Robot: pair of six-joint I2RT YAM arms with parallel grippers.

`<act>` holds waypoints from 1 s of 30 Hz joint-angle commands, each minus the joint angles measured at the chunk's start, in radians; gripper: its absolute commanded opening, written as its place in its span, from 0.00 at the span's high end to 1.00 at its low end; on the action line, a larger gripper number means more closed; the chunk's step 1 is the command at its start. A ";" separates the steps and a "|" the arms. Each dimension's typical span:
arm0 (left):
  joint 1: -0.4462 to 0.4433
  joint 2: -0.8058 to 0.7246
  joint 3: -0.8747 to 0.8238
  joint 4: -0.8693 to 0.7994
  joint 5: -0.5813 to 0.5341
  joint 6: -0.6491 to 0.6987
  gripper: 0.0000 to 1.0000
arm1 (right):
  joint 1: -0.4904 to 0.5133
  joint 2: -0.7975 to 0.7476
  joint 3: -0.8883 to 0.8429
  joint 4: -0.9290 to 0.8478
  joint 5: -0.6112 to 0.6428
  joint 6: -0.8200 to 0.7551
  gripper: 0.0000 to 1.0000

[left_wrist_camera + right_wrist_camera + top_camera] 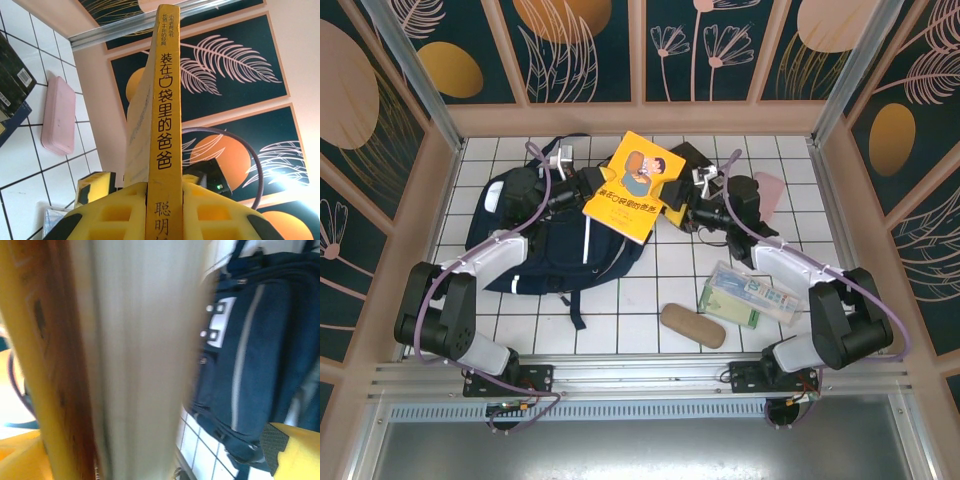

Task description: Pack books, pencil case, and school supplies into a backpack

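The left gripper (582, 193) was clamped on the yellow book (635, 185), holding it raised over the backpack's (545, 250) upper right corner. The right gripper (688, 208), just right of the backpack, seemed to stand open around the book's far edge, though its wrist view was blurred. The tan case (692, 325) lay off the backpack's lower right.

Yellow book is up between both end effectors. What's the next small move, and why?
Probably draw the right end effector clear of the yellow book: its jaws stand open with a gap beside the pages, while the left end effector is clamped on the spine and carries it alone.
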 commanded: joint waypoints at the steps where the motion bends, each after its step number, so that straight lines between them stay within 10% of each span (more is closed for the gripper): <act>1: -0.004 -0.018 -0.005 0.132 -0.002 -0.040 1.00 | 0.017 0.044 -0.007 0.294 -0.002 0.128 0.01; 8: -0.005 -0.043 0.000 0.014 -0.016 0.034 1.00 | 0.038 0.063 -0.038 0.478 0.029 0.207 0.32; 21: -0.005 -0.067 0.034 -0.231 -0.069 0.231 1.00 | 0.044 -0.030 0.007 0.101 0.163 0.017 0.91; 26: -0.005 -0.089 0.120 -0.650 -0.200 0.522 0.38 | 0.026 -0.046 0.033 -0.121 0.237 -0.084 1.00; 30: -0.004 -0.053 0.201 -1.000 -0.436 0.726 0.22 | -0.022 -0.119 0.085 -0.467 0.453 -0.202 1.00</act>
